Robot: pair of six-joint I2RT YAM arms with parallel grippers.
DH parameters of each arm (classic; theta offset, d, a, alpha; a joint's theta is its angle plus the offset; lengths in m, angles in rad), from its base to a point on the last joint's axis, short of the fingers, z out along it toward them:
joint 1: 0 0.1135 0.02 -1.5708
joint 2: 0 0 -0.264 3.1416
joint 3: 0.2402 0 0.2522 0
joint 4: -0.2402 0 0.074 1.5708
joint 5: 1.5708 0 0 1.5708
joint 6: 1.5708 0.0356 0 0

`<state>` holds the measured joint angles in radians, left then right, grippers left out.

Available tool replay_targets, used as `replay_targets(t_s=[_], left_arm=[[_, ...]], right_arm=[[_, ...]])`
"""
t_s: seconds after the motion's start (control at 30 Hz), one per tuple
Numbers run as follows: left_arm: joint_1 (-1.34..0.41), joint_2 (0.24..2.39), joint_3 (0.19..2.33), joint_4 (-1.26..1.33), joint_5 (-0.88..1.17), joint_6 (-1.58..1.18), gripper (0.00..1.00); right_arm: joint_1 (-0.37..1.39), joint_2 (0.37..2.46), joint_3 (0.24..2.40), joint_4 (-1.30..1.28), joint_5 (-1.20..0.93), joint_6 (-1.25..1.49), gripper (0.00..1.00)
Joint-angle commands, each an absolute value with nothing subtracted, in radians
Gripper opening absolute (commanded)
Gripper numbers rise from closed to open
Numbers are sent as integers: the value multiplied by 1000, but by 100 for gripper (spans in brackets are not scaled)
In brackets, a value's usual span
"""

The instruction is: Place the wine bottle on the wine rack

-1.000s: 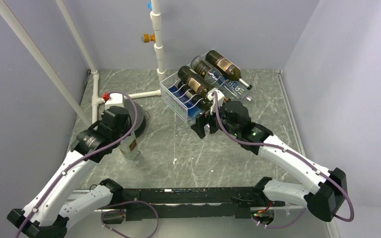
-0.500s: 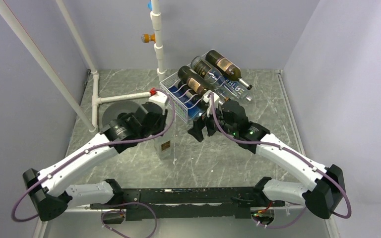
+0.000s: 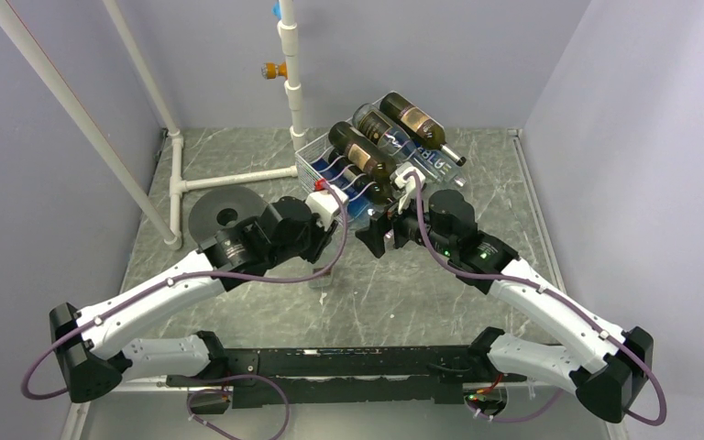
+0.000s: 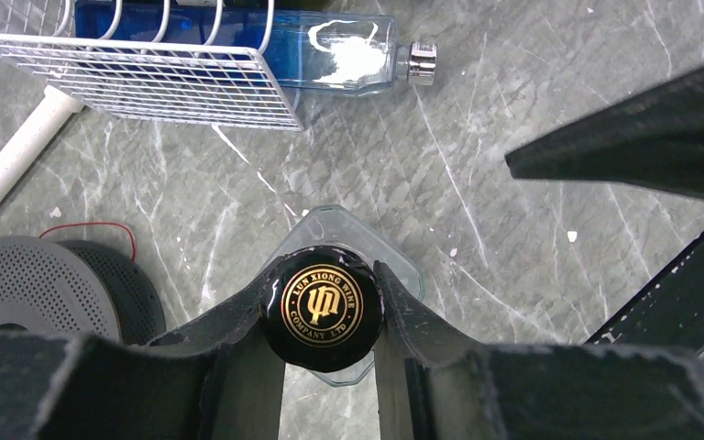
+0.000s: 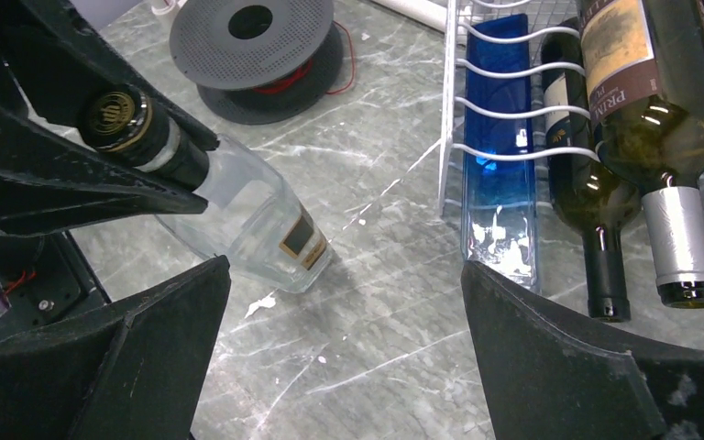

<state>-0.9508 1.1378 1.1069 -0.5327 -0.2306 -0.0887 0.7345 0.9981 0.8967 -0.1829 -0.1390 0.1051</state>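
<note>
Your left gripper (image 4: 324,271) clamps the neck of the clear glass wine bottle (image 5: 257,220), which rests on the table (image 3: 422,293) near the wine rack (image 4: 174,82). Your right gripper (image 5: 344,268) is spread, empty. The bottle is likely heavy, slick and breakable: support its body.

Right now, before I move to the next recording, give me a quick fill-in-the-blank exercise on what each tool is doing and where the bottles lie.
1. The left tool grips the clear bottle at its black ____.
2. The right tool holds nothing, and its jaws stand ____.
3. The blue bottle lies in the ____ tier of the wine rack, beside a dark bottle.
4. The black spool lies on the ____ arm's side of the table.

Missing words: cap; open; lower; left.
</note>
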Motion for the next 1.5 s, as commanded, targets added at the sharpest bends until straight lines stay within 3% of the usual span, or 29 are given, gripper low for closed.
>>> replay_targets(t_s=[0.0, 0.2, 0.37, 0.43, 0.67, 0.93, 1.03, 1.2, 1.47], left_arm=[[-955, 1071, 1079, -469, -208, -33, 4], [-955, 1064, 1062, -460, -274, -128, 64], [-955, 1043, 1050, -469, -324, -195, 81], [-955, 1024, 1054, -483, -334, -218, 98], [-955, 891, 1018, -515, -279, -242, 99], [-954, 647, 750, -381, -187, -211, 100], [-954, 593, 662, -292, -140, -175, 98], [-954, 530, 485, -82, -146, -91, 81], [-954, 535, 303, 219, -228, -18, 86]], right_arm=[[736, 987, 893, -143, -116, 107, 100], [736, 1006, 905, -145, -126, 113, 100], [736, 1005, 906, -144, -123, 108, 100], [736, 1005, 905, -146, -119, 104, 100], [736, 1006, 895, -137, -118, 99, 100], [736, 1013, 879, -112, -132, 99, 100], [736, 1015, 874, -107, -135, 98, 100], [736, 1007, 864, -98, -135, 97, 100], [736, 991, 844, -89, -130, 94, 100]])
